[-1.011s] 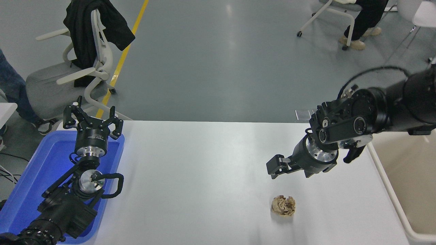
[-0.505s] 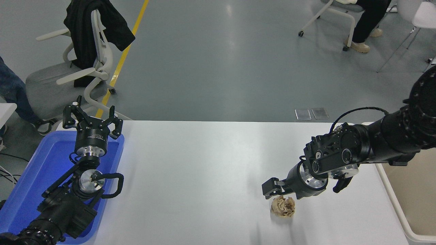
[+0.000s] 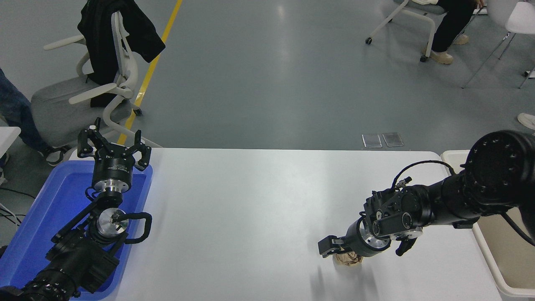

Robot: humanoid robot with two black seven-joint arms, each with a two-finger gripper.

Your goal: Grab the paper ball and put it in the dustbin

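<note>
Nearest the camera, the small crumpled tan-brown paper ball lies on the white table, toward its near right part, mostly hidden under the black right gripper, which is down over it; whether its jaws are spread or clenched on the paper cannot be told from here. At the right edge, beside the table, stands the large cream-beige rectangular plastic dustbin, well apart from the ball. At the lower left, the black left gripper is parked over the shallow blue plastic tray, its fingers spread apart. Beyond the table stands a grey office chair draped with a black garment.
</note>
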